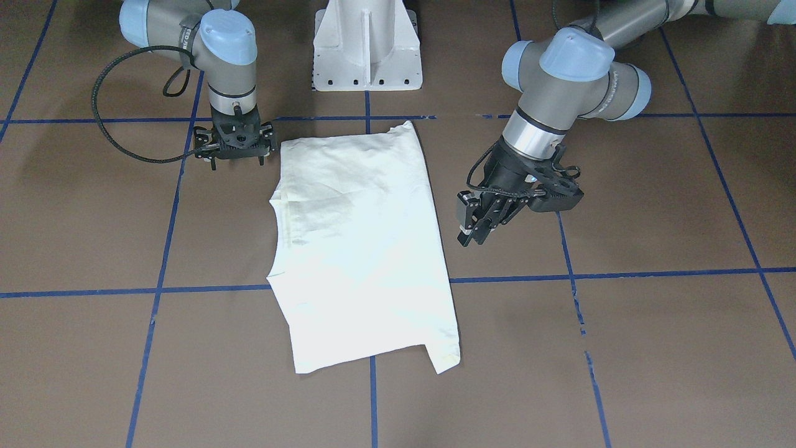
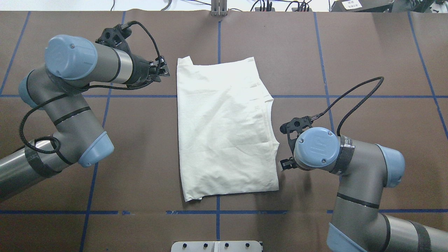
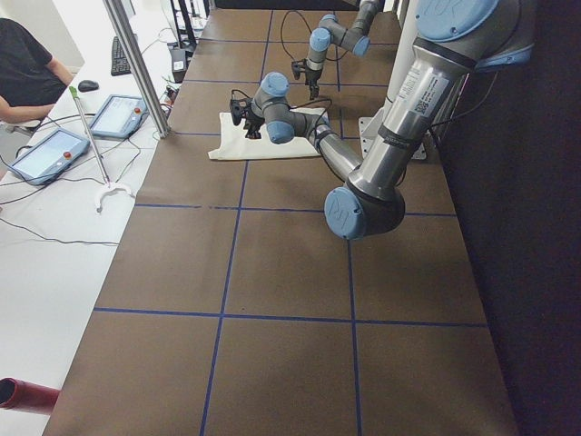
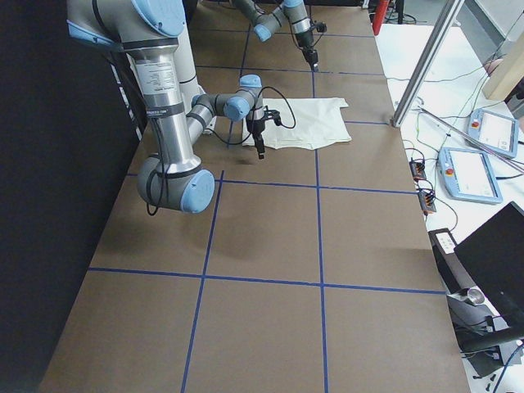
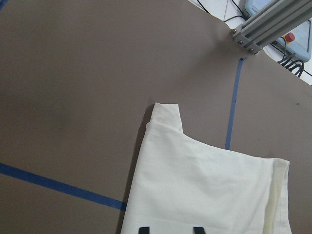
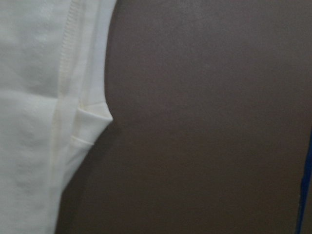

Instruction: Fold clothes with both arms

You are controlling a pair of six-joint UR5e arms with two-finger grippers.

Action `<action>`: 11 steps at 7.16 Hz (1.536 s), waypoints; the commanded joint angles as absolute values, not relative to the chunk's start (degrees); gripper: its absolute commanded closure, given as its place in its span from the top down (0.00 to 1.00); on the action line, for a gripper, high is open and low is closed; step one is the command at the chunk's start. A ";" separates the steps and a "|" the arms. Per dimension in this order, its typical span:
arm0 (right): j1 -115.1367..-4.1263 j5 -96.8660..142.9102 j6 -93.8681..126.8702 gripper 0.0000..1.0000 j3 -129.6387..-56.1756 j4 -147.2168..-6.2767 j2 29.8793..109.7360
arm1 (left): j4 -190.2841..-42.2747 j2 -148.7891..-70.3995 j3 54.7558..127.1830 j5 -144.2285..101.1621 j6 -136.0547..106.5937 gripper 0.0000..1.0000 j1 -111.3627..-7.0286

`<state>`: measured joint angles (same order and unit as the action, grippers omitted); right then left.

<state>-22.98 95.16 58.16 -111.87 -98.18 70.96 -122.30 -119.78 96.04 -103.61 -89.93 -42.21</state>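
We see the cream-white long-sleeved shirt (image 2: 224, 129) lying flat on the brown table (image 2: 367, 52) with blue taped lines. It is folded into a rough rectangle, plain side up and lightly creased, with a small tab jutting from one corner. Its curved neckline edge faces the right arm's black tool (image 1: 237, 160), which hangs just beside it, fingers spread, empty. The left arm's black tool (image 1: 472, 235) hovers beside the shirt's opposite long edge, likewise released, clear of the cloth.

Shirt (image 1: 367, 242) — 1. Arms — 2: left arm (image 1: 578, 68), right arm (image 1: 217, 43), either side of shirt. Base (image 1: 367, 50) — 1, behind shirt.
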 commanded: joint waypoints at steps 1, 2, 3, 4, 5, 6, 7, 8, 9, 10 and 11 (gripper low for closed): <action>-20.85 94.84 80.72 1.00 -108.31 -97.39 63.58 | -122.34 -119.79 97.81 -103.71 -90.00 0.41 -42.54; -19.70 94.57 90.52 1.00 -108.63 -97.03 63.11 | -122.34 -119.71 98.61 -103.80 -90.00 0.41 -43.06; -17.60 93.61 101.06 0.99 -108.46 -94.42 63.54 | -122.34 -119.71 99.05 -103.80 -90.09 0.41 -43.41; -16.71 91.78 108.56 0.95 -108.46 -92.74 63.72 | -122.34 -119.71 99.31 -103.80 -90.09 0.41 -43.68; -16.09 91.67 113.07 0.89 -108.46 -92.64 63.89 | -122.34 -119.71 99.32 -103.71 -90.09 0.41 -43.77; -16.08 91.76 117.64 0.85 -108.11 -92.38 63.64 | -122.26 -119.62 99.32 -103.71 -90.17 0.41 -43.68; -16.26 91.76 119.95 0.84 -108.11 -92.37 63.72 | -122.26 -119.62 99.40 -103.71 -90.18 0.41 -43.77; -16.26 91.84 120.67 0.81 -108.11 -92.46 63.81 | -122.26 -119.62 99.49 -103.71 -90.26 0.41 -43.68; -16.26 92.11 120.76 0.80 -107.84 -92.20 63.81 | -122.26 -119.62 99.67 -103.71 -90.26 0.41 -43.68; -16.00 92.28 121.11 0.80 -106.19 -91.24 63.81 | -122.26 -119.62 99.67 -103.71 -90.26 0.41 -43.68; -16.00 92.55 121.11 0.79 -105.82 -90.88 63.81 | -122.26 -119.62 99.67 -103.71 -90.26 0.41 -43.68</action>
<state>-16.08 92.26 120.90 -106.65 -91.48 63.80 -122.26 -119.62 99.63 -103.71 -90.26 -43.68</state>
